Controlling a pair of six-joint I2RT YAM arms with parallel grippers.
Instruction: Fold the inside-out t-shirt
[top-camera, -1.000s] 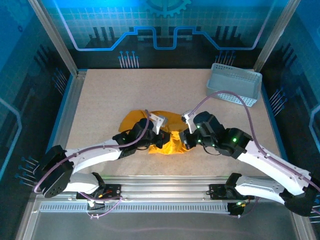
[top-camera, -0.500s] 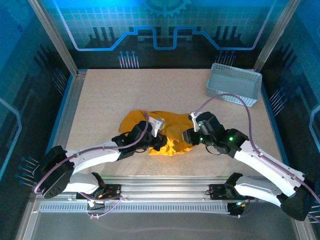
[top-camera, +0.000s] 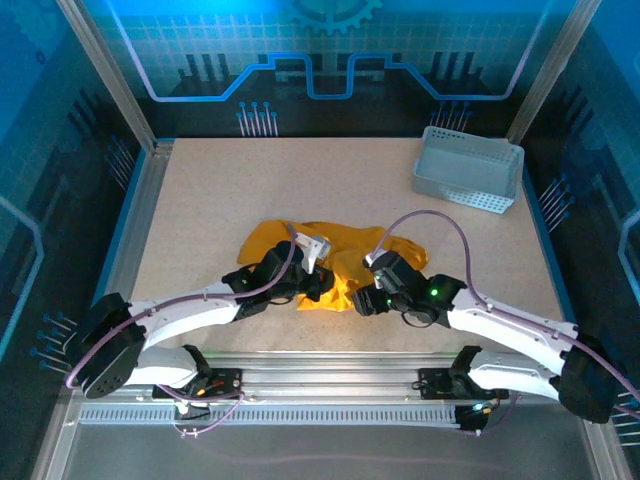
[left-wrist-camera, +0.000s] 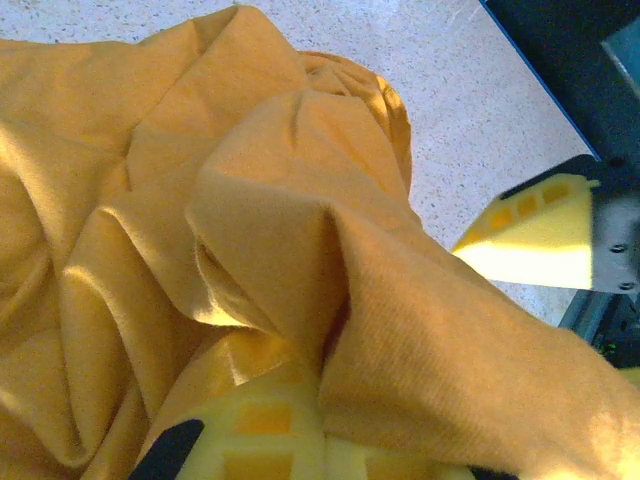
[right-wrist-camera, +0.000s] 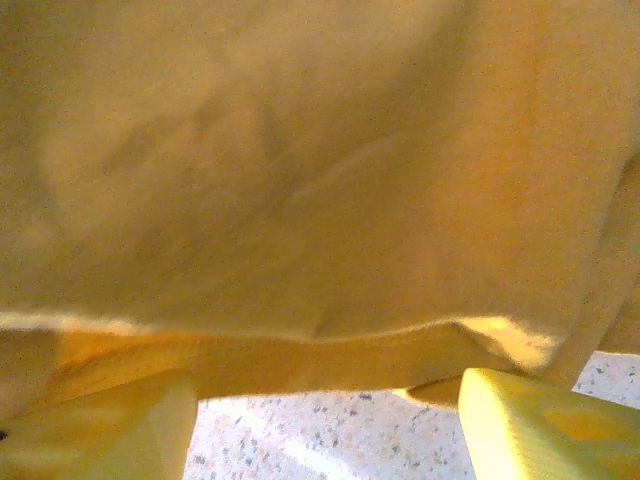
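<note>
The inside-out t-shirt is seen crumpled in a loose mustard-yellow heap near the middle of the tabletop, toward its near edge, with both arms reaching in to it from either side. No flat, spread-out part can be made out; the cloth is bunched into deep folds and ridges.

The left gripper is set against the near left part of the heap. Its jaws are closed, and a thick fold of the shirt is pinched in them. In the left wrist view the fabric is draped over the yellow lower finger pad and rises from it in a raised ridge. Beyond that ridge, a yellow finger of the other arm is seen just beside the cloth, over bare tabletop.

The right gripper is placed at the near right edge of the heap. Its jaws are spread wide and nothing is held in them. In the right wrist view the two yellow fingers are seen well apart, the speckled tabletop is seen between them, and a hemmed edge of the shirt hangs just above and beyond the tips. Whether the cloth touches either finger cannot be told.

A pale grey perforated basket stands at the far right of the tabletop, well apart from the shirt. Through its open top only its own grey inner walls and floor are seen.
</note>
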